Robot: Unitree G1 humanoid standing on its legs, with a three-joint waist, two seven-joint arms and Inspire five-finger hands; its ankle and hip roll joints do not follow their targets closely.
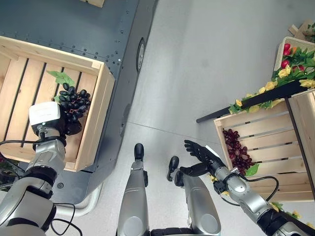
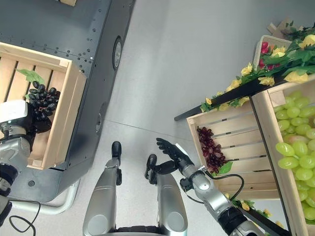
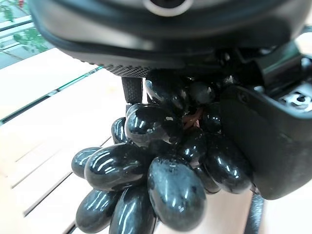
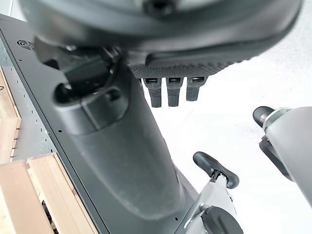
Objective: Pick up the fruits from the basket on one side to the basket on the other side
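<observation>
Currently the left hand [image 1: 69, 127] sits inside the wooden crate [image 1: 96, 123] on the robot's left, over its slatted bottom. Its fingers and thumb are curled round a bunch of black grapes [image 3: 161, 170]; the left wrist view shows the dark thumb pressed against the bunch's side and the glossy berries hanging past the palm, above the pale slats. Most of the bunch lies just beyond the hand, towards the crate's far wall, with a green leaf [image 1: 60, 76] at its far end.

Right hand [image 1: 201, 153]: over the grey floor, fingers straight and spread, nothing in it. Its wrist view shows the fingertips [image 4: 168, 91] extended in a row with bare floor past them.

Just to the outer side of the right hand stands a second wooden crate [image 1: 268, 147], close but not touching. A bunch of red grapes [image 1: 237, 150] lies on its slats near the wall closest to that hand, a green leaf at its near end. Beyond that crate: a box of green grapes [image 2: 295, 147] and yellow flowers [image 1: 288, 69] along a dark rail.
</observation>
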